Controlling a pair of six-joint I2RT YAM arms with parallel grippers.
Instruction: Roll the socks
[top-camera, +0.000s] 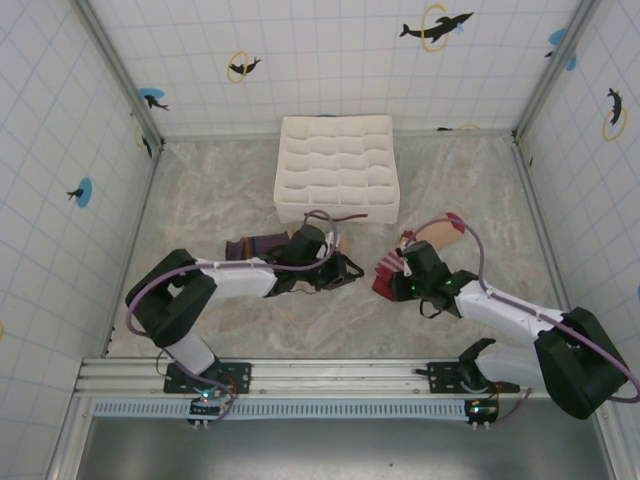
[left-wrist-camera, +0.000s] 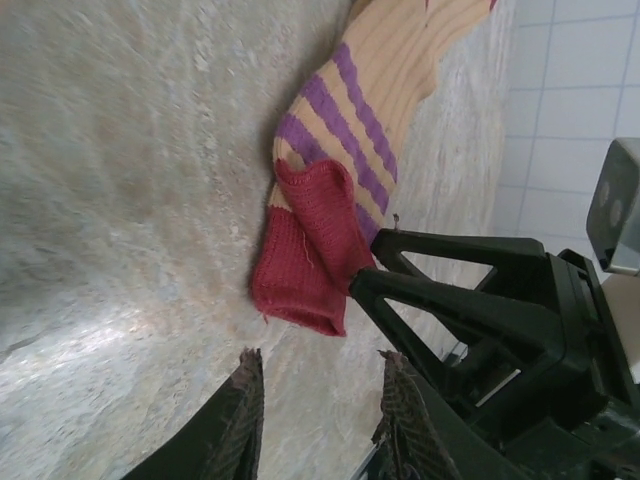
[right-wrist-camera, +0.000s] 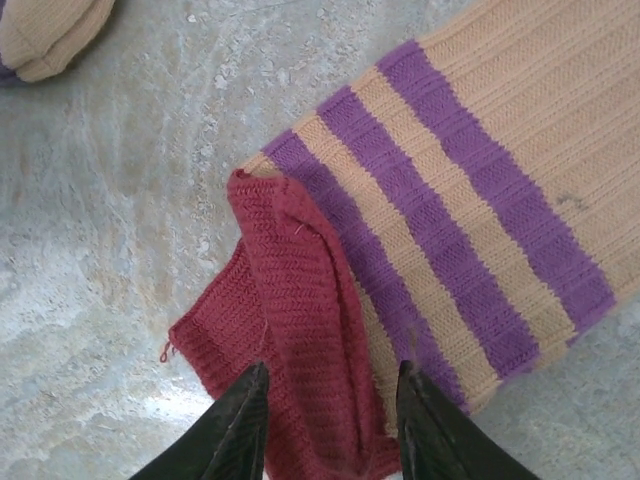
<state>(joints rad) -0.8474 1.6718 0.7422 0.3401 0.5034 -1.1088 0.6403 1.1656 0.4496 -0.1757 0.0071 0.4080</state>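
The beige sock (top-camera: 440, 232) lies flat at centre right, its purple-striped leg (right-wrist-camera: 500, 150) ending in a dark red cuff (right-wrist-camera: 290, 300) that is folded over on itself. My right gripper (right-wrist-camera: 330, 375) is down on that cuff, its two fingers apart with the red fold between them. The dark purple sock (top-camera: 258, 245) lies left of centre, its tan toe (right-wrist-camera: 50, 35) pointing right. My left gripper (top-camera: 345, 268) is just past that toe. In the left wrist view it (left-wrist-camera: 320, 355) is open over bare table, a short way from the red cuff (left-wrist-camera: 305, 260).
A white gridded organiser box (top-camera: 337, 165) stands behind both socks at the back centre. Tiled walls close in the table (top-camera: 200, 190) on three sides. The two grippers are close together, the right one's black frame (left-wrist-camera: 480, 300) just beside the left fingers.
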